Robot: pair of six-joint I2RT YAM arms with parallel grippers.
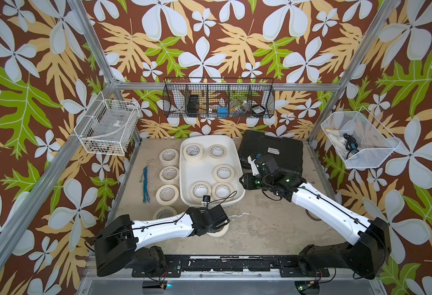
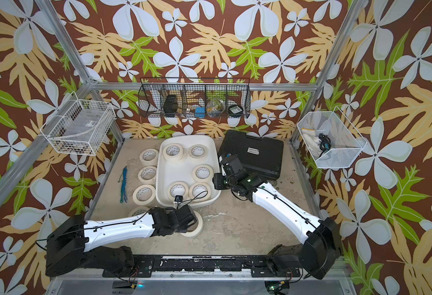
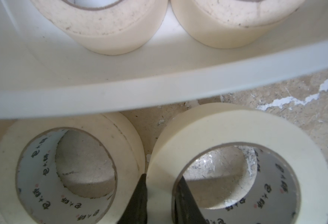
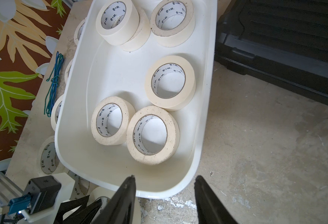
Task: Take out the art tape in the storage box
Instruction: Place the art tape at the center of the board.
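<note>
The white storage box [image 1: 201, 171] lies at the table's middle back with several cream art tape rolls [image 1: 224, 173] in it. Several more rolls [image 1: 169, 175] sit on the table to its left. My left gripper [image 3: 162, 186] is shut on the wall of one tape roll [image 3: 237, 133], one finger inside the ring and one outside. That roll [image 2: 195, 227] is just in front of the box's near rim [image 3: 159, 91], beside another roll [image 3: 68, 168]. My right gripper [image 4: 165, 186] stands open, holding nothing, over the box's near right corner [image 4: 186, 180].
A black hard case [image 1: 273, 150] lies right of the box, close behind my right wrist. A blue-green wire bundle [image 1: 146, 184] lies at the table's left. White wire baskets [image 1: 107, 127] [image 1: 358, 143] hang on the side walls and a black one [image 1: 218, 99] on the back.
</note>
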